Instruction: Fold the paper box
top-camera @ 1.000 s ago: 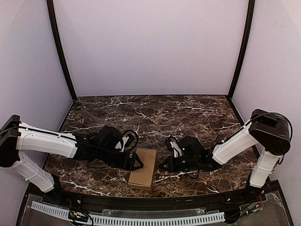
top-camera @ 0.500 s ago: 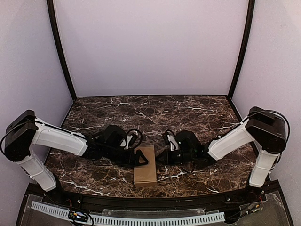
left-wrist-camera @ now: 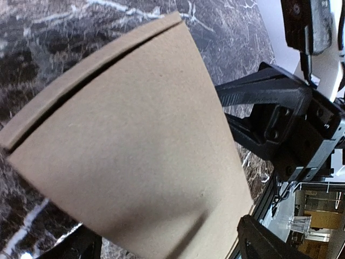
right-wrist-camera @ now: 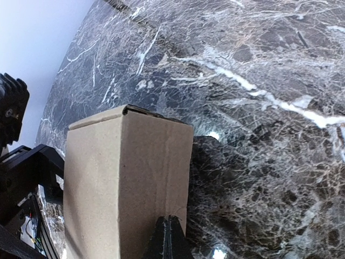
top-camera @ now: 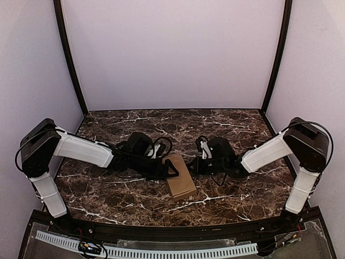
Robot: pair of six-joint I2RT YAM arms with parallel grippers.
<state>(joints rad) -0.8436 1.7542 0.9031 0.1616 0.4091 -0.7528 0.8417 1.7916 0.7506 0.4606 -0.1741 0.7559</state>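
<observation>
The plain brown narrow cardboard paper box (top-camera: 181, 178), lying mid-bench (top-camera: 108, 194), looks light, stiff yet crushable, so I'd hold its long side walls gently; my left claw (top-camera: 170, 170) straddles it, pinch uncertain, my right claw (right-wrist-camera: 169, 235) pressed together alongside.

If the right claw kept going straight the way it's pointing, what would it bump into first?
The paper box: the right gripper points at its side, apparently almost touching, though depth is unclear.
</observation>
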